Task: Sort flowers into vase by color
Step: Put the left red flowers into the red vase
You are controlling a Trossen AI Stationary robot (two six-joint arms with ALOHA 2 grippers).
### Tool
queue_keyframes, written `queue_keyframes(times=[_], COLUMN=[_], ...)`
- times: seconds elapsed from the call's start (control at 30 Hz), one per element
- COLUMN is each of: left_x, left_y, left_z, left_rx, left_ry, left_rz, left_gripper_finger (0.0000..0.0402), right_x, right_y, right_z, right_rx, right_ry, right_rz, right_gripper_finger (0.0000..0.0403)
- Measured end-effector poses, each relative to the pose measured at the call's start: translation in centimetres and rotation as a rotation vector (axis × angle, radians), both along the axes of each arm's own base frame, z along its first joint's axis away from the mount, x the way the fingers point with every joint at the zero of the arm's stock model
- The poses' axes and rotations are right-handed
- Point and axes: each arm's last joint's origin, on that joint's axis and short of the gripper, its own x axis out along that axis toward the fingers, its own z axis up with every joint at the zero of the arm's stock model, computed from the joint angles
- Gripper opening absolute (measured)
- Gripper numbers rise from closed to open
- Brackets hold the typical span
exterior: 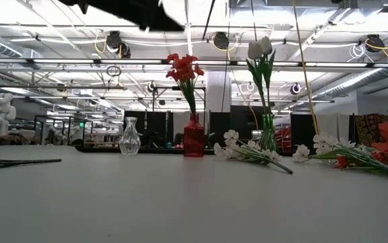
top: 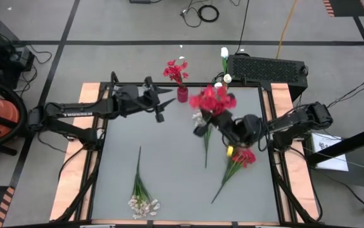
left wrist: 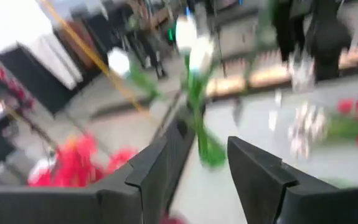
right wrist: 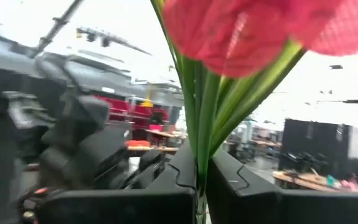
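My right gripper (top: 227,126) hangs over the table's right middle, shut on a red-bloomed flower (top: 213,99) lifted above the table. In the right wrist view its stems (right wrist: 198,155) rise to the bloom (right wrist: 247,28). A red vase (top: 182,95) at the far edge holds red flowers (top: 176,69). White tulips (exterior: 261,50) stand in a green vase (exterior: 268,138). The clear vase (exterior: 130,137) holds nothing. My left gripper (top: 159,102) is open beside the red vase, touching nothing. A white flower (top: 200,118), a red flower (top: 243,157) and a pale blossom cluster (top: 143,204) lie flat. My right gripper pinches the red flower's bundle of green stems (right wrist: 200,177) between its two fingers, some way below the bloom. The fingers lie across the stems. The flower is lifted clear of the table, and its bloom stands out beyond the fingers.
A black perforated box (top: 267,66) sits beyond the far right corner. Wooden strips (top: 74,171) run along the table's left and right sides. Bare grey tabletop (top: 169,164) lies between the loose flowers at the centre and near side.
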Motion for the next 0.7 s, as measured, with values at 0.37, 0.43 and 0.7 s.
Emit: queue_keyframes(times=[0.37, 0.43, 0.7], left_x=[-1.7, -1.9, -0.8], left_y=[6.2, 7.2, 9.4], left_z=[-7.9, -8.7, -10.7], left_rx=[-0.317, -0.342, -0.355], left_ry=[-0.104, -0.137, -0.2], left_rz=[0.04, 0.077, 0.076], left_gripper_finger=[0.0173, 0.0173, 0.0221], right_x=[0.6, 0.6, 0.8], right_y=[-2.9, -2.9, -3.3], right_z=[-0.5, -0.5, -0.8], right_rx=[0.028, 0.028, 0.049], right_ry=[0.011, 0.008, 0.031], right_rz=[0.002, 0.003, 0.002], right_gripper_finger=[0.0002, 0.0002, 0.0002])
